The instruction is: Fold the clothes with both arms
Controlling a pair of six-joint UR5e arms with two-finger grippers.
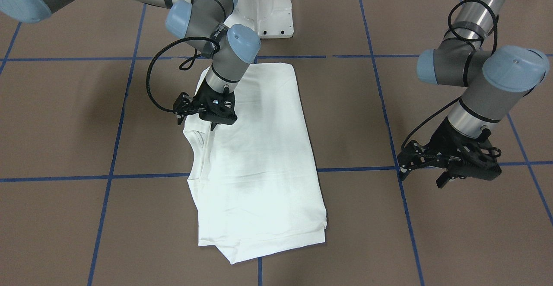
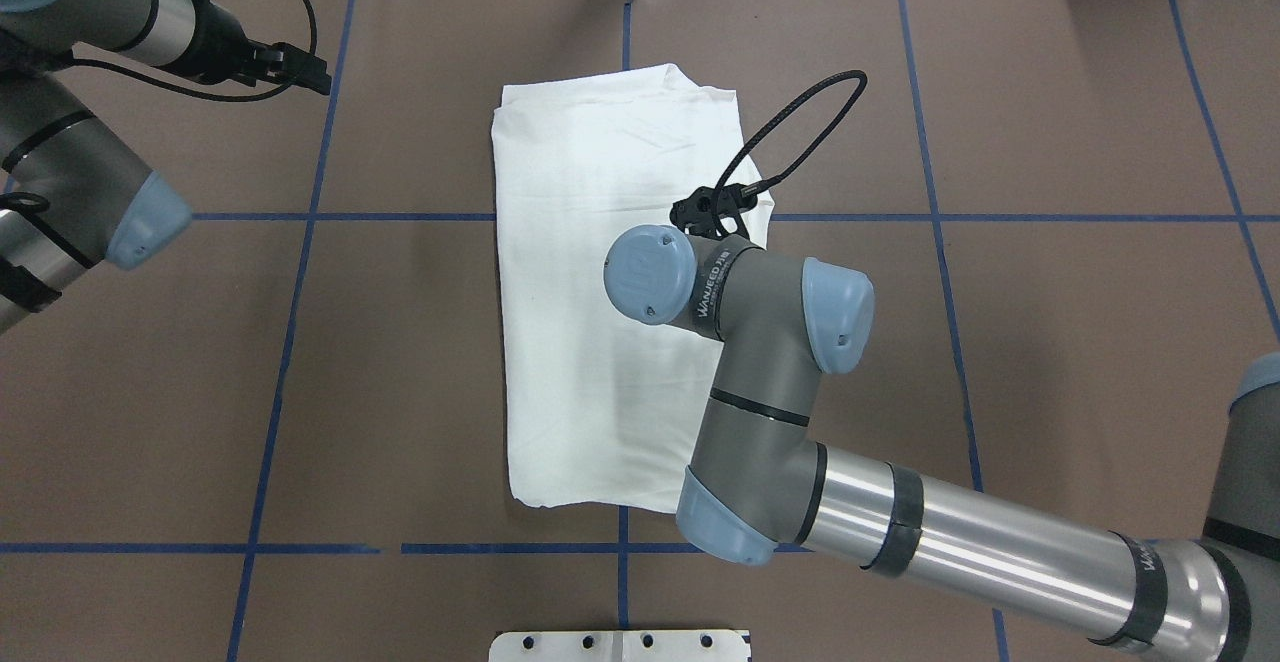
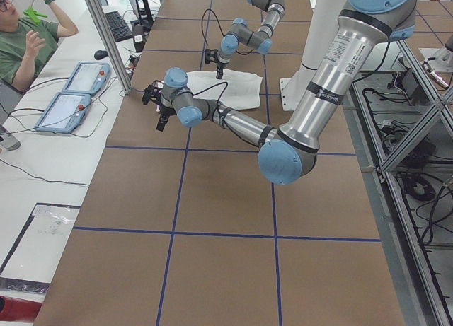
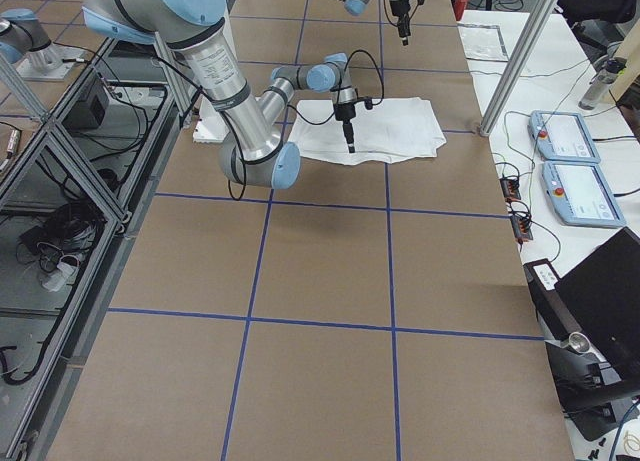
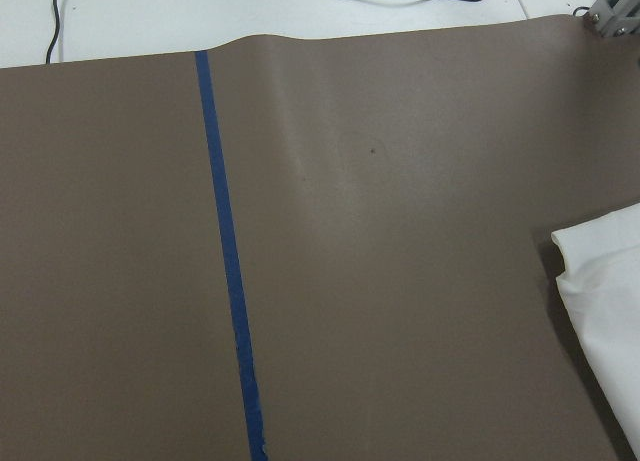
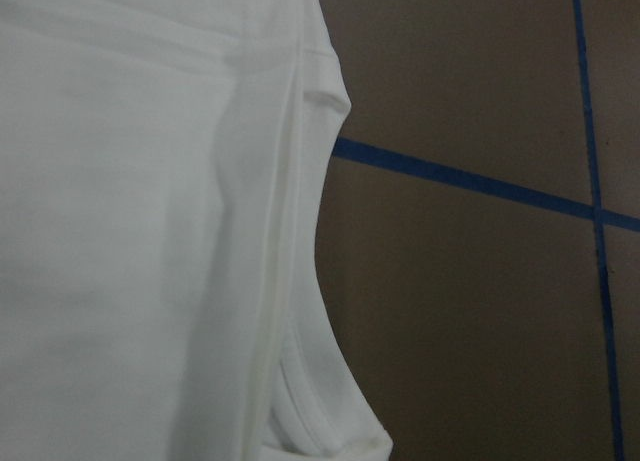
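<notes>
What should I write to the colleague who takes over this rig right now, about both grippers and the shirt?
Right gripper: low at one long edge of the white shirt; it is open and not gripping the cloth.
Left gripper: off to the side above the bare table, holding nothing.
Done: the shirt lies flat, folded into a long strip.
Left: probably the crosswise folds, using both arms.

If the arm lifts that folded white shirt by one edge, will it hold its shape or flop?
Likely floppy: the white shirt lies in soft, uneven layers, so a lifted edge would probably droop and unfold. Probably light, being thin cloth lying flat. Pushed, it may bunch rather than slide on the brown table cover.
</notes>
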